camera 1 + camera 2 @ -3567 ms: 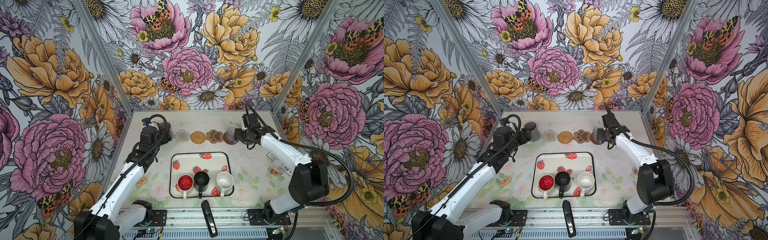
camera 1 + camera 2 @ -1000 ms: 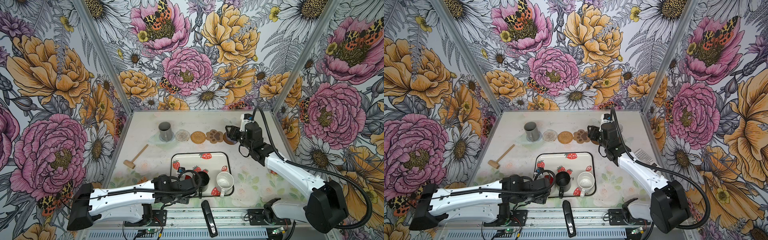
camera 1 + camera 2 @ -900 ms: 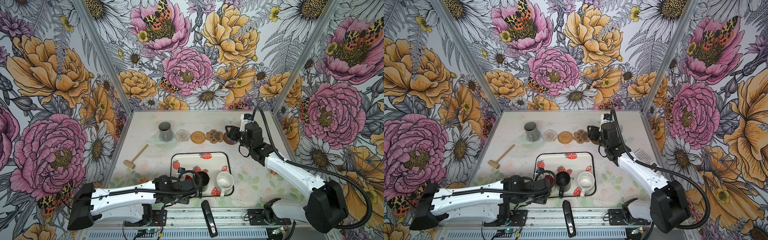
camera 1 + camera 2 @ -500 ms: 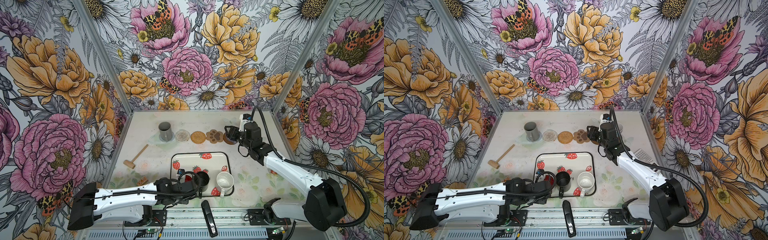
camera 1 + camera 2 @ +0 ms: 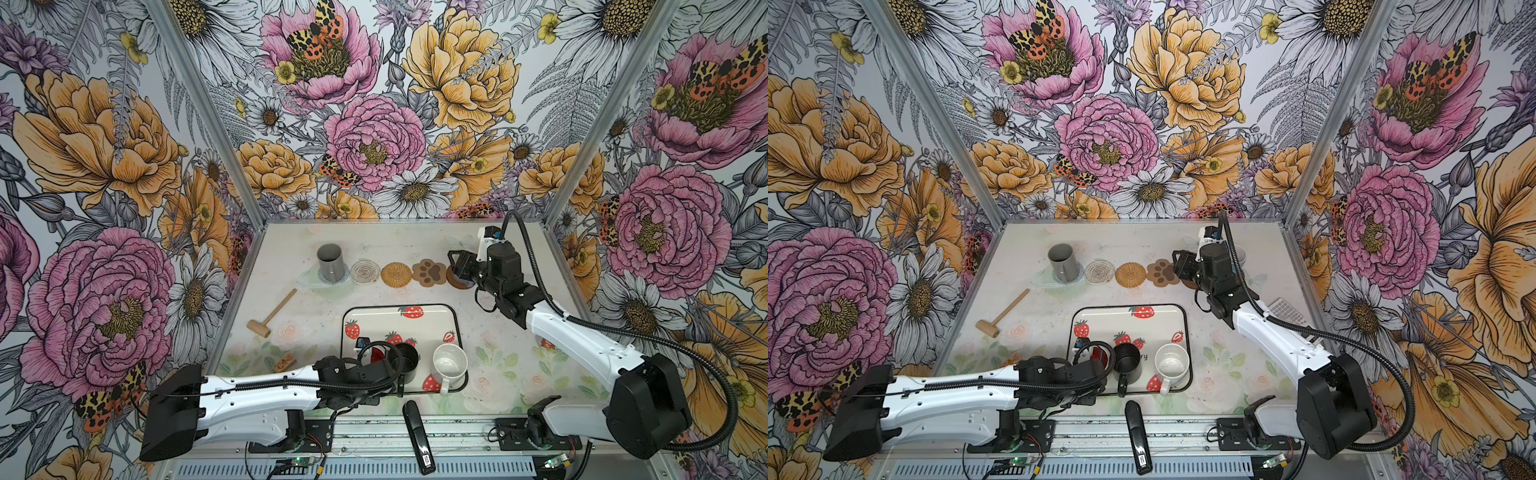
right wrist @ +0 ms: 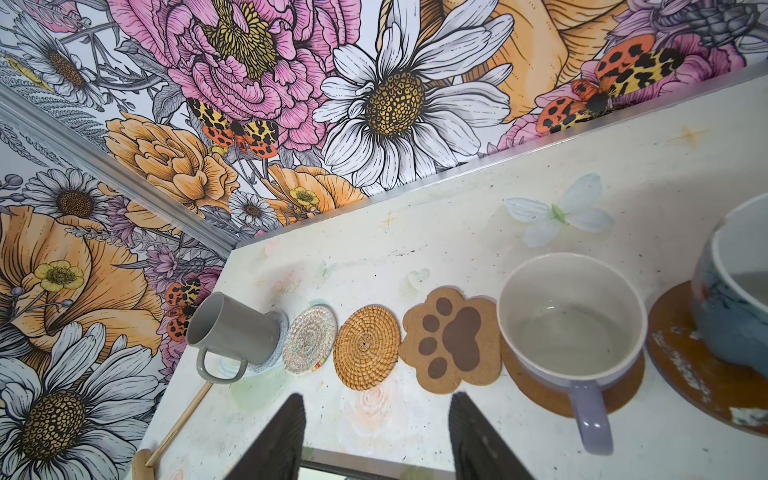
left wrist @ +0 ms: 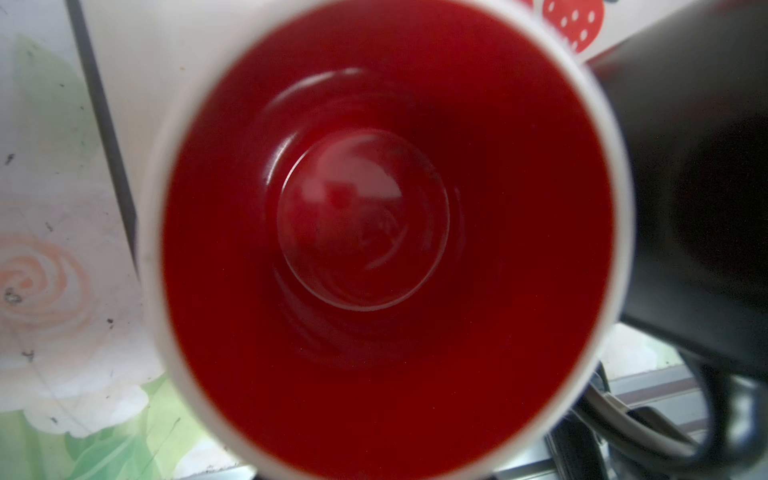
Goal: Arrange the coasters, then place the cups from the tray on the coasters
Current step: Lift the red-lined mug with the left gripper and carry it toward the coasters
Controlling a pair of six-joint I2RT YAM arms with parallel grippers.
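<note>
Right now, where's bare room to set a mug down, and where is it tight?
Free: beaded coaster, rattan coaster and paw coaster, between the grey mug and lavender mug; the tray's far half; table between mallet and tray. Crowded: tray's near edge, where red-lined mug, black mug and white mug stand side by side.

Table bears tray, coasters, mallet, perhaps a small block.
</note>
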